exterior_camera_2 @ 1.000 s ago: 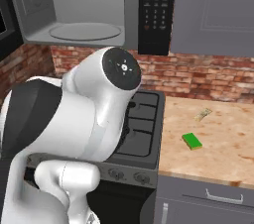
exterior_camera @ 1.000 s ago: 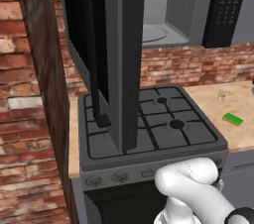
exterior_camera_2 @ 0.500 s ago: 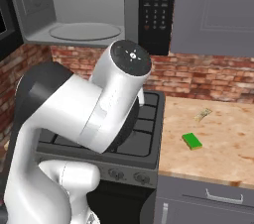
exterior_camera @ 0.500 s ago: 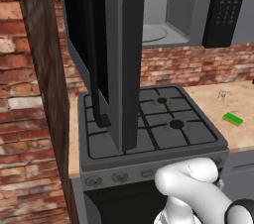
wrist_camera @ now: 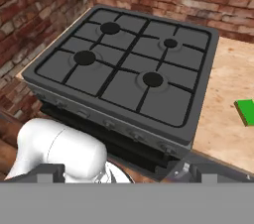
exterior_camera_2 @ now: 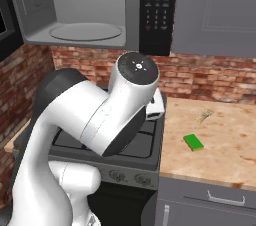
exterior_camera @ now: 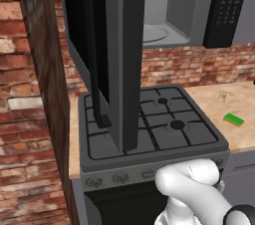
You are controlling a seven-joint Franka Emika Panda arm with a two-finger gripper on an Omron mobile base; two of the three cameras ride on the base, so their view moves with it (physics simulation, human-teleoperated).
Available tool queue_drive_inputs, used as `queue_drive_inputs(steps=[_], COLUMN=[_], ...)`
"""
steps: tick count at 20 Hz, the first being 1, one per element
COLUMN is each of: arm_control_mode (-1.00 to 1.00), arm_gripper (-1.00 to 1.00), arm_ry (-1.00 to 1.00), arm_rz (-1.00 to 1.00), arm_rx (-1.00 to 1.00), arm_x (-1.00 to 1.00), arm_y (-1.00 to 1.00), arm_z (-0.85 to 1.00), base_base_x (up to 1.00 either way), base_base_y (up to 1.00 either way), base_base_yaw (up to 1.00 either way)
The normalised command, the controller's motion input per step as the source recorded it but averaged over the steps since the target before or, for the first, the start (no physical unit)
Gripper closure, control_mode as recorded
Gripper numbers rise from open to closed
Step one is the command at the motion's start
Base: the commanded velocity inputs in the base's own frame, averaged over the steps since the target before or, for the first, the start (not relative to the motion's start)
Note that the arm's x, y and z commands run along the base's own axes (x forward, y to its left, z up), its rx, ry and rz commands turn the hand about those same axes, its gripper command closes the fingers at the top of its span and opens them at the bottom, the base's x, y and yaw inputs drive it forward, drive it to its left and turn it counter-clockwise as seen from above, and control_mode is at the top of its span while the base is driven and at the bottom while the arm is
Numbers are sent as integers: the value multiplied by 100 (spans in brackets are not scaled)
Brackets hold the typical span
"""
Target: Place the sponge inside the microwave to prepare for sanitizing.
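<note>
Right base view showed the sponge lying flat on the wooden counter, to the right of the gas stove and well apart from the arm. Its green top faced up. A small pale clear object lay farther back on the same counter, near the brick wall.

The microwave hung above the stove with its door swung wide open, showing the light grey interior and round turntable. In the left base view that dark door stood edge-on over the stove's left burners, between the camera and much of the cavity. The black keypad panel sat on the microwave's right side.

The arm was folded high in front of the stove. The hand looked down over the four burners, with the sponge at the right edge of its view. The fingers stood apart.
</note>
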Motion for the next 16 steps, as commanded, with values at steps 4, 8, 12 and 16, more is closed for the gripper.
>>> queue_drive_inputs(steps=[4,8,12,16], arm_control_mode=[-100,-100,-100,-100], arm_gripper=[-100,-100,-100,-100], arm_ry=[10,24,30,29], arm_rz=[-11,-8,-5,-3], arm_rx=[-10,-8,-1,0], arm_x=[36,39,40,36], arm_y=[-46,-44,-42,-41], arm_z=[-15,-11,-14,-24], base_base_x=[0,0,0,0], base_base_y=[0,0,0,0], base_base_yaw=[0,0,0,0])
